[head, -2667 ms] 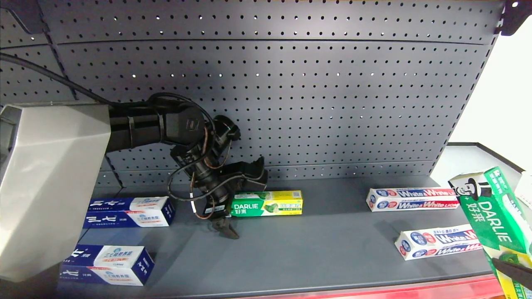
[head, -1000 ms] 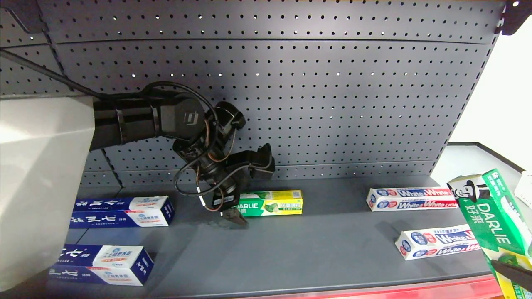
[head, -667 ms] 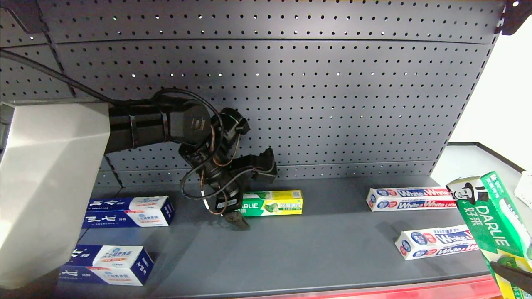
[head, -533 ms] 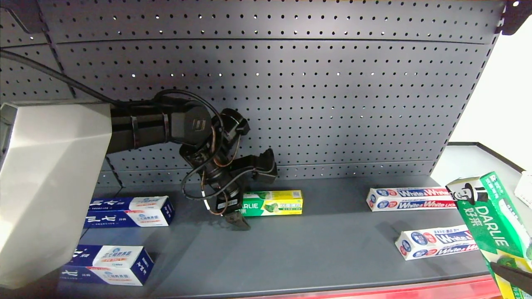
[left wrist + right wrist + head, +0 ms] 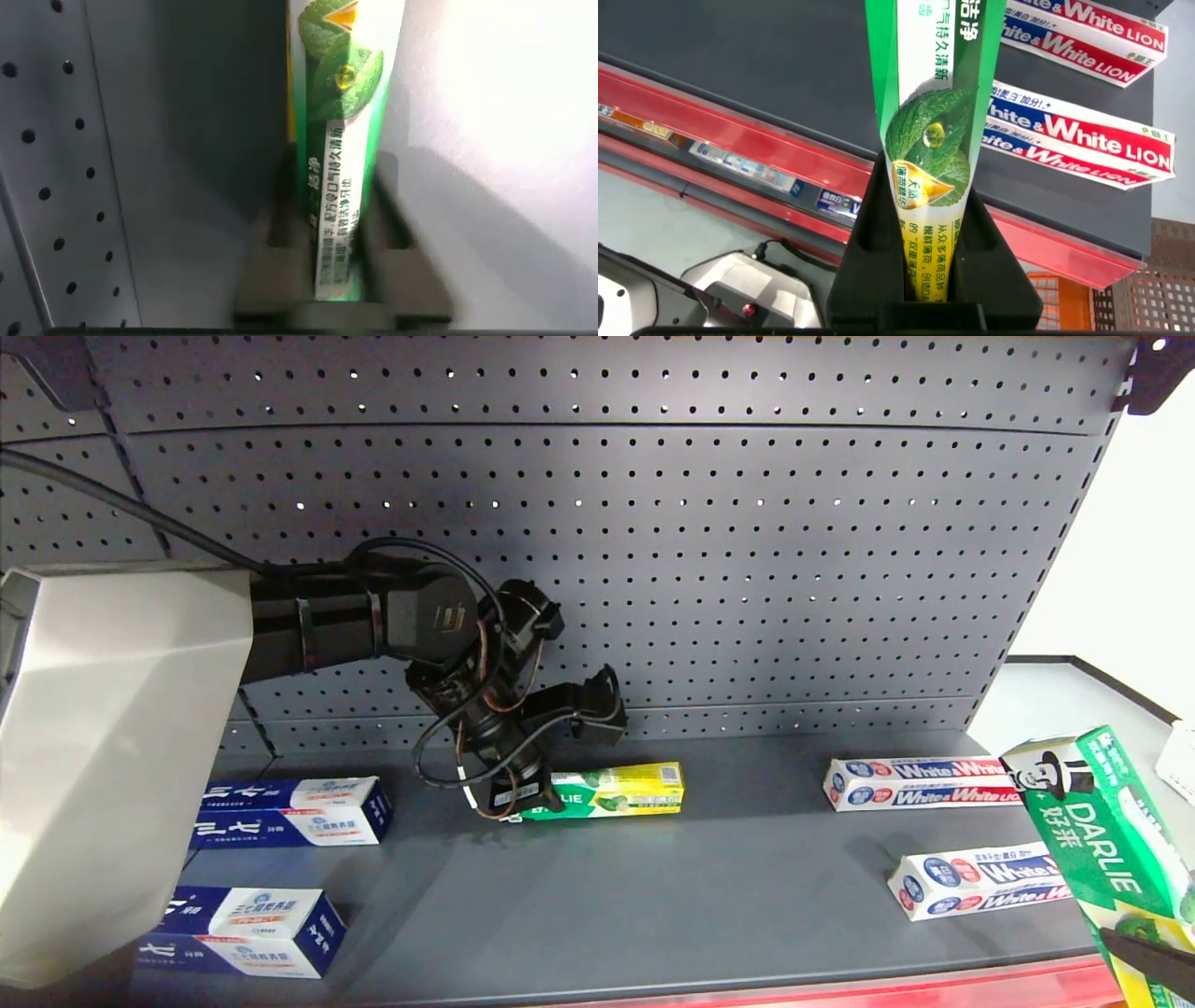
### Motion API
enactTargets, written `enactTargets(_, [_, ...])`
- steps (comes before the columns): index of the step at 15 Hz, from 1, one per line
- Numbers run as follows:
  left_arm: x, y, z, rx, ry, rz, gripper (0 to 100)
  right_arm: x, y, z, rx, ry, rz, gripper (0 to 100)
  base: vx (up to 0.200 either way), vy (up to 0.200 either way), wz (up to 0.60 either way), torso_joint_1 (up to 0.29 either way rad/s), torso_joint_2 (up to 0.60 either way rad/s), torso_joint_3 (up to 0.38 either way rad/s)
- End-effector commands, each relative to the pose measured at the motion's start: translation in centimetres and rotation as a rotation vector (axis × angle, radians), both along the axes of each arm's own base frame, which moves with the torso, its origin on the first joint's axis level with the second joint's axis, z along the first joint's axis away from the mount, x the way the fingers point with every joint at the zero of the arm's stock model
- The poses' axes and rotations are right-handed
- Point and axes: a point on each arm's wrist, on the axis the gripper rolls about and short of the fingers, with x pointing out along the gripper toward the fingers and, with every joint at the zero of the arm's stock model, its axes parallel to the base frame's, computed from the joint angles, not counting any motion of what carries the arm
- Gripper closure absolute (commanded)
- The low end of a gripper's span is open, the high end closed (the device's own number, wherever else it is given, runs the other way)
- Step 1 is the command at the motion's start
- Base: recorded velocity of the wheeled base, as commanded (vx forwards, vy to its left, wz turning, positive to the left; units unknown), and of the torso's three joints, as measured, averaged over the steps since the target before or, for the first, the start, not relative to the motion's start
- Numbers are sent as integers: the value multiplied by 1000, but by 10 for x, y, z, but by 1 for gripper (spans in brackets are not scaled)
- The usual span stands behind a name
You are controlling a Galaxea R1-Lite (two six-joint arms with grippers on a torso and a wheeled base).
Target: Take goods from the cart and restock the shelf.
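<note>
A green and yellow toothpaste box (image 5: 611, 791) lies on the grey shelf (image 5: 653, 896) near the pegboard back. My left gripper (image 5: 530, 797) is shut on its left end; in the left wrist view the box (image 5: 341, 140) sits pinched between both fingers (image 5: 280, 233) of that gripper (image 5: 334, 210). At the shelf's right front corner my right gripper (image 5: 1150, 947) is shut on a second green toothpaste box (image 5: 1102, 831), tilted and held off the shelf. In the right wrist view that box (image 5: 936, 121) stands up out of the right gripper (image 5: 936, 187).
Two blue toothpaste boxes (image 5: 289, 812) (image 5: 243, 931) lie at the shelf's left. Two white ones (image 5: 924, 782) (image 5: 985, 879) lie at the right, also below the held box (image 5: 1078, 140). A red price rail (image 5: 934, 989) edges the shelf front. The shelf's middle is bare.
My left gripper's front finger, earlier spread out before the box, has come in against it. The box's left end shifted slightly. My right gripper's box sank a little.
</note>
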Motion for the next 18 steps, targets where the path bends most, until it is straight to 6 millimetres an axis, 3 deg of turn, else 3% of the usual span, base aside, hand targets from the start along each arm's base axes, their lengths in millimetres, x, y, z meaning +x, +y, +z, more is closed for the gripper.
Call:
enactTargets(1, [-2,-3,0,-1,3,-4,100,0,0,0,0,-1,1,100,0,0,0,0,0,0])
enactTargets(7, [-3,-3,3,-1,-2,-3,100,0,0,0,-1,1,1,100,0,0,0,0,0,0])
enactTargets(9, [-7,0,14,-13,-26,-3,100,0,0,0,-1,1,1,100,0,0,0,0,0,0])
enactTargets(10, [-13,1,27,-27,-54,-7,100,0,0,0,-2,3,2,100,0,0,0,0,0,0])
enactTargets(15, [-45,0,56,-62,-74,1,100,0,0,0,-3,4,4,100,0,0,0,0,0,0])
enactTargets(18, [-76,-2,63,-53,-44,23,100,0,0,0,-3,4,4,100,0,0,0,0,0,0])
